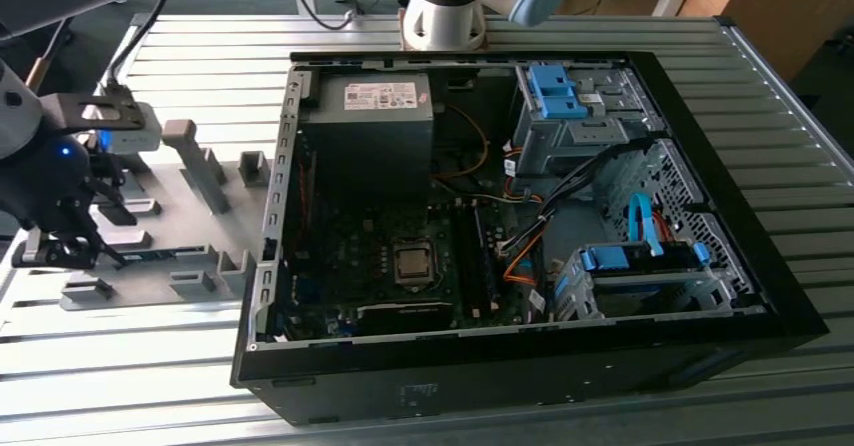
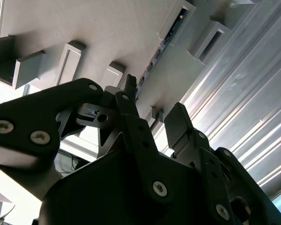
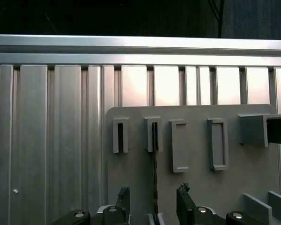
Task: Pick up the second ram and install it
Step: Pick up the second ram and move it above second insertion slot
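The second ram (image 3: 154,173) stands on edge in a grey holder slot (image 3: 153,135) on the grey fixture plate (image 3: 196,187). In the first wrist view it appears as a thin dark strip. My gripper (image 3: 154,204) hangs just above it, open, with one black finger (image 3: 123,200) on each side and a gap to the strip on both. In the second wrist view the ram (image 2: 155,55) runs from its slot down toward the gripper (image 2: 152,110). In the exterior view the gripper (image 1: 60,251) is at the exterior view's left, over the plate, next to the ram (image 1: 160,254).
An open black computer case (image 1: 534,351) lies on the ribbed metal table (image 1: 134,386), to the exterior view's right of the fixture plate (image 1: 174,201). Its motherboard shows long black slots (image 1: 470,261), cables and blue drive brackets (image 1: 641,258). Several grey fixture blocks (image 1: 200,161) stand on the plate.
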Robot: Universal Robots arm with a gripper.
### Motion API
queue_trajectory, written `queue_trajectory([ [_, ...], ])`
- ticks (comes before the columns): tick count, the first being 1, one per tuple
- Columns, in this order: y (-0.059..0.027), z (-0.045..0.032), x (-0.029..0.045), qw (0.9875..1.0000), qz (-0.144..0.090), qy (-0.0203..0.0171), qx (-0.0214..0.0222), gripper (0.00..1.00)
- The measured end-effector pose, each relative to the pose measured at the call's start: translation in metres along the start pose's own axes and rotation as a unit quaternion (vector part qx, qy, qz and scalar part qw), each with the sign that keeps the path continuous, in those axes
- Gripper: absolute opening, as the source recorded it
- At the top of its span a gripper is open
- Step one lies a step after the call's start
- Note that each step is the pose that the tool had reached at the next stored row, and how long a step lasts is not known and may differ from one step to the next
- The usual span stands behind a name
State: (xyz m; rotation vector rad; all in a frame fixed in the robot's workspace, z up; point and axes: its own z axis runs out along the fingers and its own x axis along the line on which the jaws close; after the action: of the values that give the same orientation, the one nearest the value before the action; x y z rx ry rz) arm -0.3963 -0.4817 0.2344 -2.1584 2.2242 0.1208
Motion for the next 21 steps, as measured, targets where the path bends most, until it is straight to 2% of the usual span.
queue_trajectory([
  [3, -0.0001, 0.0034, 0.0003, 1.0, 0.0, 0.0, 0.0, 0.52],
  [11, -0.0002, 0.0044, 0.0001, 1.0, 0.0, 0.0001, 0.0001, 0.52],
  [21, -0.0001, 0.0174, 0.0003, 1.0, 0.0, 0.0005, 0.0, 0.52],
])
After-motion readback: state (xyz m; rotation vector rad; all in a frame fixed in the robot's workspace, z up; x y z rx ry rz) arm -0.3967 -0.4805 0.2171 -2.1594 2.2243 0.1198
